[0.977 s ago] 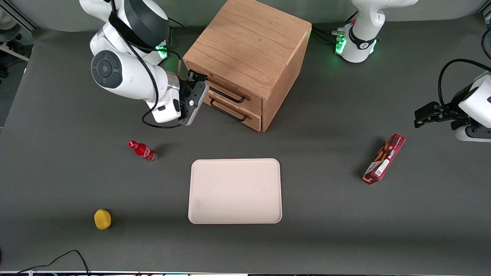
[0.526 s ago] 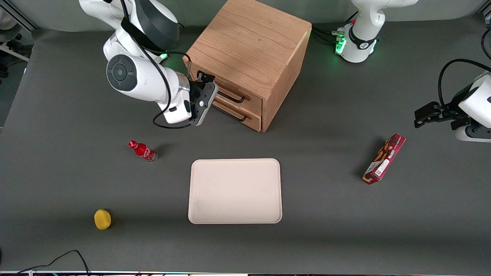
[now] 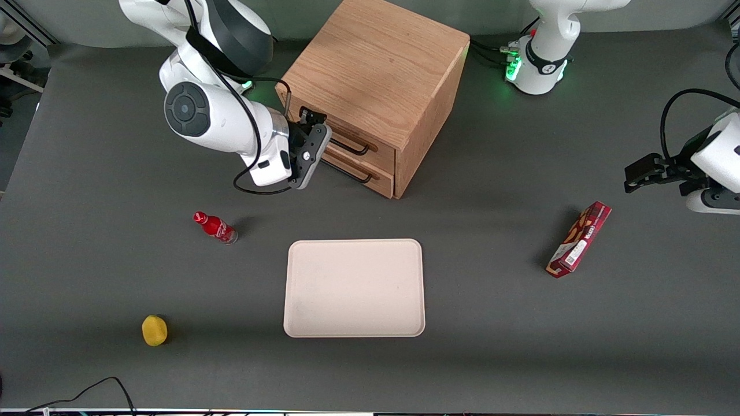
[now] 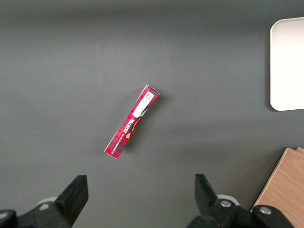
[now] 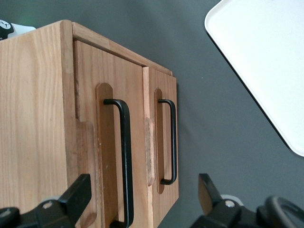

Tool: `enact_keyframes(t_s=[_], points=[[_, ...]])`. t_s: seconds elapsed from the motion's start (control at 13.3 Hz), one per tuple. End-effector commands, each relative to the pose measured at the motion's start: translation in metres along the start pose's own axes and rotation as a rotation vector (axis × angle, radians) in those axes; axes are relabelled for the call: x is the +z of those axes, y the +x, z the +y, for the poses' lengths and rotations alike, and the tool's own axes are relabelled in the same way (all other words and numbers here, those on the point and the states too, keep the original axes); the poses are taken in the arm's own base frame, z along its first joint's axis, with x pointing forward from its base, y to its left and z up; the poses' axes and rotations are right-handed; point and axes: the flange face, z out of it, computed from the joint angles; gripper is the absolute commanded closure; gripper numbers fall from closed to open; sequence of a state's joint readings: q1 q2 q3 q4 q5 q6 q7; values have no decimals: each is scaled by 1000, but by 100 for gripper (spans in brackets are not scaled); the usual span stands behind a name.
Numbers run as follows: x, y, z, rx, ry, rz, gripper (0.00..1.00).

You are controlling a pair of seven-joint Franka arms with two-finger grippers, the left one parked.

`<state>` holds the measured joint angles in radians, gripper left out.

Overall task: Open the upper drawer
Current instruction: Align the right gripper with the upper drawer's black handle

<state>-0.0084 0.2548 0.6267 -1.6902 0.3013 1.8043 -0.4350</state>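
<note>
Dark grey table [image 3: 491, 346], near to far: a yellow fruit [image 3: 154, 330], a cream tray [image 3: 354, 288], a red bottle [image 3: 215, 227], a red carton [image 3: 579, 239] toward the parked arm's end, then the oak cabinet [image 3: 376, 81]. My gripper [image 5: 142, 199] stood spread wide before the upper drawer [image 5: 107, 142], shut. Only the wrist view showed its black handle [image 5: 124, 156] between my fingers [image 5: 78, 192].
</note>
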Motion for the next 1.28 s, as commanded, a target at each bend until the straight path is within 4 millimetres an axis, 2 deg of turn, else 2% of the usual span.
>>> enact_keyframes(t_s=[0.0,0.45,0.75,1.2], points=[[16,7,-6,11,-4,15,0],[36,8,-10,-4,-20,12,0],[48,3,-15,-22,-53,-27,0],[67,-5,-12,-18,-64,-49,0]])
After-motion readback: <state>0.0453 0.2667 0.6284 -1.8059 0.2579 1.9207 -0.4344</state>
